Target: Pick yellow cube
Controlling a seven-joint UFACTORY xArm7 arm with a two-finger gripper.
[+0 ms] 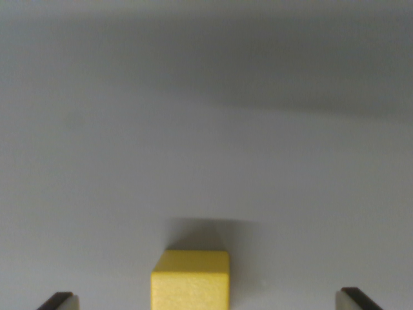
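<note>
Claw [205, 302] spread wide astride yellow cube [190, 281]

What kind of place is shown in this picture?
Probably a bare test bench for robot trials, though little shows. A plain grey surface fills the view, a single yellow cube sits on it, and the gripper fingers stand apart on either side of the cube.

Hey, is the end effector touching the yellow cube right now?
Apart. The wrist view shows the yellow cube centred between the end effector fingertips, with bare grey surface visible on both sides of it.
</note>
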